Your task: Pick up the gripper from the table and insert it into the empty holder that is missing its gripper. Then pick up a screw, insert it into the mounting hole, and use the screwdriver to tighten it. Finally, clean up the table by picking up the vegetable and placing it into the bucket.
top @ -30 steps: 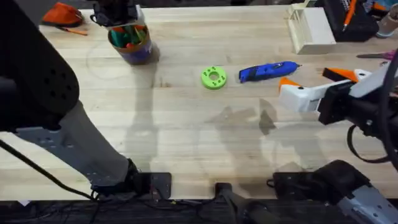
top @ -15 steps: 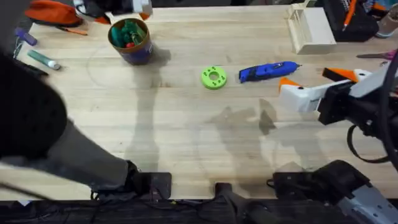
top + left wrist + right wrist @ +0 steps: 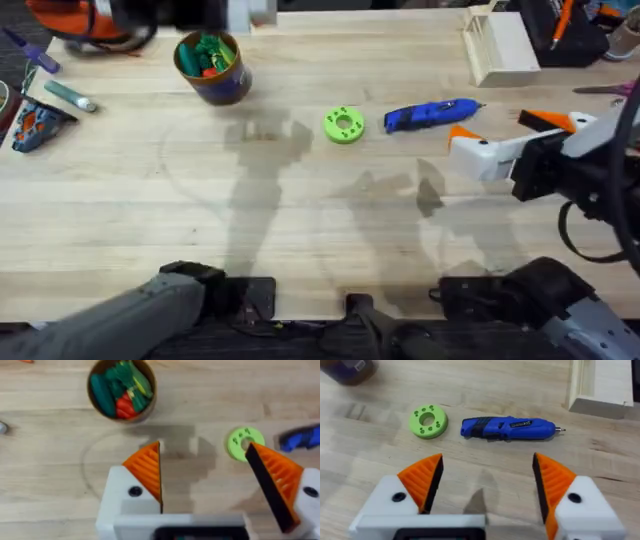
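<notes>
— Where's the blue pen-shaped screwdriver?

— Lying flat on the pale wooden worktop, just beside the lime green round disc with holes. The right gripper hangs near it, orange ribbed fingers spread wide, nothing between them.

— And the short round bucket with the yellow-gold rim?

— Far left, upright, with green and red toys inside. The left gripper hovers over bare wood near it, its fingers wide apart and empty too.
</notes>
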Controlling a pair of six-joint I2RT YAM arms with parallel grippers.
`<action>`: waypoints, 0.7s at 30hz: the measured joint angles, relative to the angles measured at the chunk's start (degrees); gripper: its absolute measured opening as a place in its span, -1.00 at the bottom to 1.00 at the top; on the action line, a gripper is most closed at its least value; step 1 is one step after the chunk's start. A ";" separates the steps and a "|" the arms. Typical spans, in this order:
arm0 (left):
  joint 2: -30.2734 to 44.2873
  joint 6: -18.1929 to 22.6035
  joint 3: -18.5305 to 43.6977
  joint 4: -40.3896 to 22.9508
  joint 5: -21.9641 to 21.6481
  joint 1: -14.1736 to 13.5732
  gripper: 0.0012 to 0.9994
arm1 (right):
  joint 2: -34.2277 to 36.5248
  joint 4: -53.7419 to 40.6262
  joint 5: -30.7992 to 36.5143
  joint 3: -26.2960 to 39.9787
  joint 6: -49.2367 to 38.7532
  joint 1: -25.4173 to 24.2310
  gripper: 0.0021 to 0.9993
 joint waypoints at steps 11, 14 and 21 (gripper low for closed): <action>-18.45 -8.24 -24.31 1.68 -0.24 -7.37 0.97 | -0.01 -0.02 0.00 0.00 0.00 0.00 0.99; -21.78 -10.18 -30.09 2.98 -0.23 -9.74 0.97 | 0.00 -0.02 0.00 0.00 0.00 0.00 0.99; -25.94 -11.76 -37.90 4.76 -0.23 -12.68 0.97 | 0.00 -0.02 0.00 0.00 0.00 0.00 0.99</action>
